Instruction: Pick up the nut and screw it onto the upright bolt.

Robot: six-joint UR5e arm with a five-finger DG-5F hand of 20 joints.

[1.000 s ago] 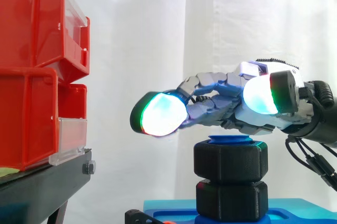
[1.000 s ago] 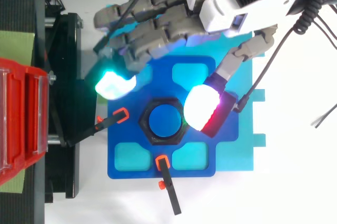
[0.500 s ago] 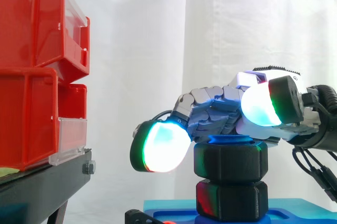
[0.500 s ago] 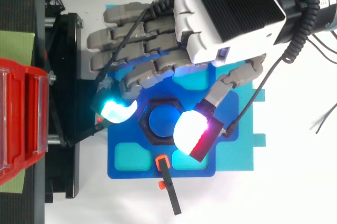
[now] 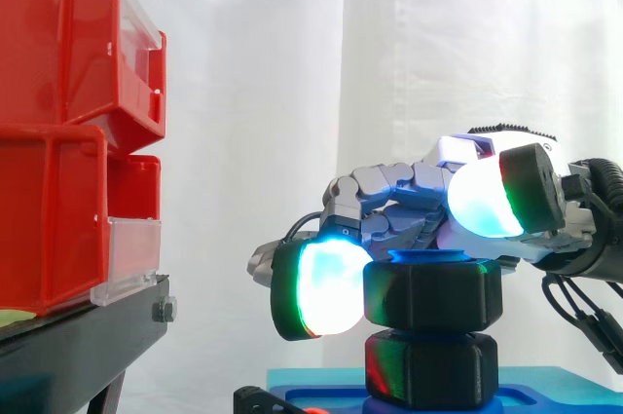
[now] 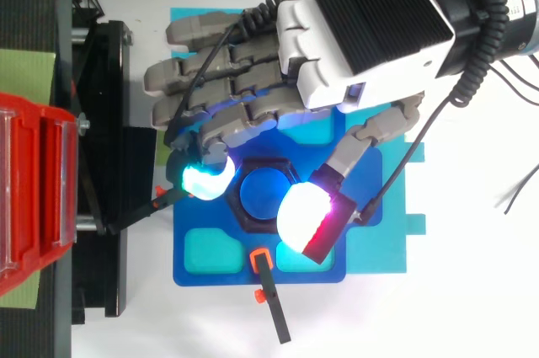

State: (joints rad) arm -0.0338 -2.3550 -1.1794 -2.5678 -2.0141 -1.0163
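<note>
You're looking down on the nut sitting at the top of the upright bolt, whose long axis is pointing straight up at the top camera. The hand is reaching in from one o'clock and cupping the nut with curled fingers. A cyan pad is pressing its nine o'clock flank, and the thumb is sitting at four o'clock, riding slightly high. Your twist will go around that vertical axis.

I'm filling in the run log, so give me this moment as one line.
step: closing on nut | hand: fingers and thumb closing round top nut | top nut: on blue bolt, above lower nut | bolt: upright in blue fixture
</note>
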